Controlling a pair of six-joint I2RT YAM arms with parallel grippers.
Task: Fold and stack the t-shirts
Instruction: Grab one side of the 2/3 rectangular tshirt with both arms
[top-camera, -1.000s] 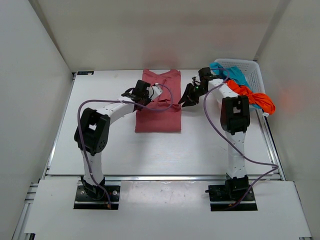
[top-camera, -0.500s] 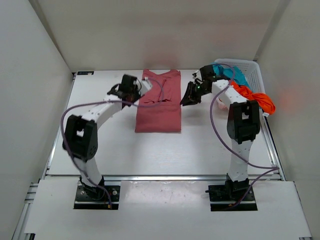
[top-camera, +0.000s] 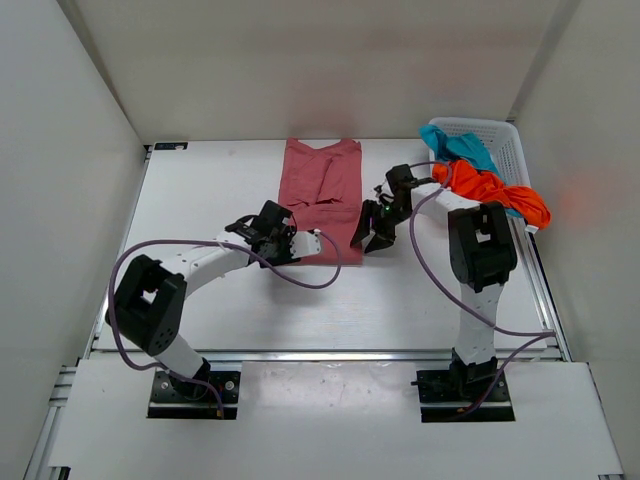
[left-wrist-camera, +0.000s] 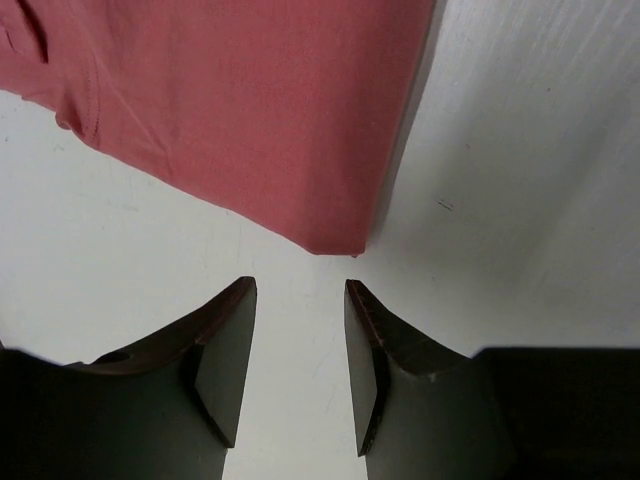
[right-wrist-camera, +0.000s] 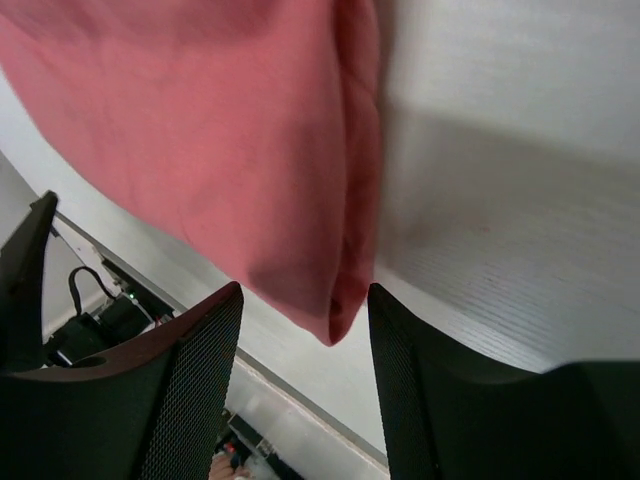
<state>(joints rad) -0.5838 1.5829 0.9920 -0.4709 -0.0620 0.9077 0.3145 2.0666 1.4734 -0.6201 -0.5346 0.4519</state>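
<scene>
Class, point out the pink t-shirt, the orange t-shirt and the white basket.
pink t-shirt (top-camera: 325, 190), top view, middle of the cloth.
orange t-shirt (top-camera: 472, 182), top view, bunched middle.
white basket (top-camera: 506, 146), top view, far right lattice wall.

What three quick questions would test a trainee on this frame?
1. Which t-shirt lies flat on the table? A orange, B pink, C teal.
2. True or false: the left fingers are shut on cloth.
3. Fill in: the orange t-shirt and the teal t-shirt sit piled at the white ____.
Key: 1 B, the pink t-shirt. 2 False, they stand apart with nothing between them. 3 basket.
</scene>
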